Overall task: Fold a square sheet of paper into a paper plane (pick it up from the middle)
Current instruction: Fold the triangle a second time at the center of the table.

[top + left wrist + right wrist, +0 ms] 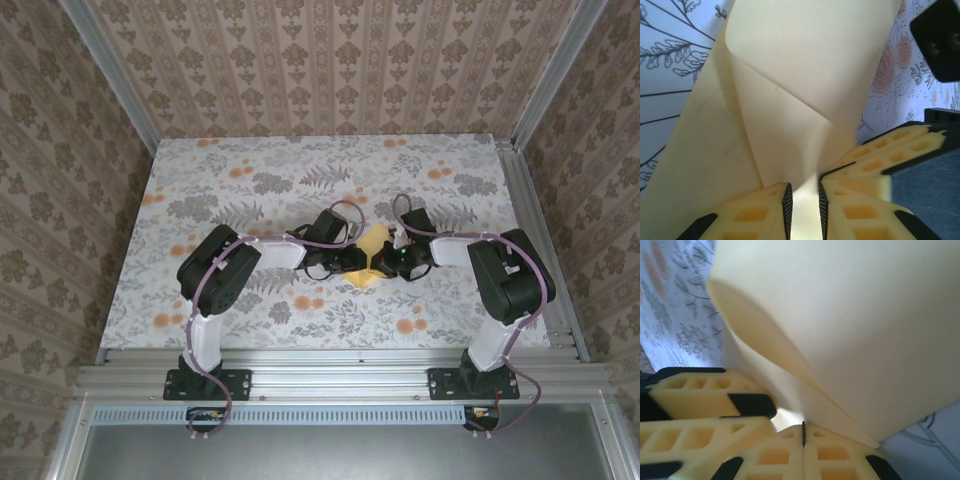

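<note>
The pale-yellow square sheet of paper (372, 243) is folded over itself and is lifted between both grippers at the middle of the table. In the left wrist view the paper (790, 75) shows diagonal creases and funnels down between the pads of my left gripper (803, 187), whose jaws stand a narrow gap apart with the fold touching both. My right gripper (803, 424) is shut tight, with a folded edge of the paper (865, 315) running into its tips. From above, the left gripper (357, 265) and the right gripper (383, 265) meet almost tip to tip over the paper.
The table (250, 180) carries a floral cloth with orange flower prints. Aluminium rails (535, 250) frame it and wallpapered walls close it in on three sides. A finger of the right gripper (890, 150) crowds the left one's jaws; both forearms angle inward.
</note>
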You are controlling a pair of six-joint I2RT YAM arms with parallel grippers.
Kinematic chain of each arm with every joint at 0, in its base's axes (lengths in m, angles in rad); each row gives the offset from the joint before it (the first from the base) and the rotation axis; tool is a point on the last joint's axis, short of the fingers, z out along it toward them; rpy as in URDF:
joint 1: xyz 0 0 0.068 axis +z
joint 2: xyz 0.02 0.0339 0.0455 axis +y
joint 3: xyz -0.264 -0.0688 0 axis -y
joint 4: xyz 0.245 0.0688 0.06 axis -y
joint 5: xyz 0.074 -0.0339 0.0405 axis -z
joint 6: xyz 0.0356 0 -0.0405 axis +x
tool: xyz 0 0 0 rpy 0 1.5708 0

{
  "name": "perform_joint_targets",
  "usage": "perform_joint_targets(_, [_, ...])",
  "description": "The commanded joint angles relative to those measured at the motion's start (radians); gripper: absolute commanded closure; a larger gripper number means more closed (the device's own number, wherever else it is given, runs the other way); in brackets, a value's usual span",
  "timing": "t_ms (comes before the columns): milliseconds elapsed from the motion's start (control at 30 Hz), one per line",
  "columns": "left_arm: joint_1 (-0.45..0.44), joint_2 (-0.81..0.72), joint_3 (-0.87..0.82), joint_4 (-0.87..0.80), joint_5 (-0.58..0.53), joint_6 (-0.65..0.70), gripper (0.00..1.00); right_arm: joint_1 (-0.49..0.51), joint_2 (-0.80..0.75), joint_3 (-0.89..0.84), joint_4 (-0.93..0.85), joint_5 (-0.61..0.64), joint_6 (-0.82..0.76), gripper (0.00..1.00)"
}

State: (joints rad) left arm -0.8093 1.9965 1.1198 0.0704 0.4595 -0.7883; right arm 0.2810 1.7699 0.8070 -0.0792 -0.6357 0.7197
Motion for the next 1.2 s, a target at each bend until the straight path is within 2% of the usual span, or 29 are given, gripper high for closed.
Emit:
perform_joint_targets(0, [-0.032,0.037,-0.028,-0.082,-0.039,0.037,0.75,-0.004,0.026,0.009,-0.056,0.054,-0.052,0.93])
perform_joint_targets(400, [-0.099,-0.008,-0.014,-0.128,-0.115,0.09,0.75,-0.006,0.064,-0.039,-0.085,0.135,-0.092,0.95])
perform_joint_targets(900, [-0.162,-0.1,-0.132,-0.014,-0.129,0.034,0.75,-0.007,0.067,-0.067,-0.062,0.136,-0.094,0.95])
perform_joint_targets(1167, [-0.173,-0.082,-0.141,0.048,-0.094,0.019,0.75,-0.007,0.051,-0.072,-0.067,0.133,-0.096,0.95])
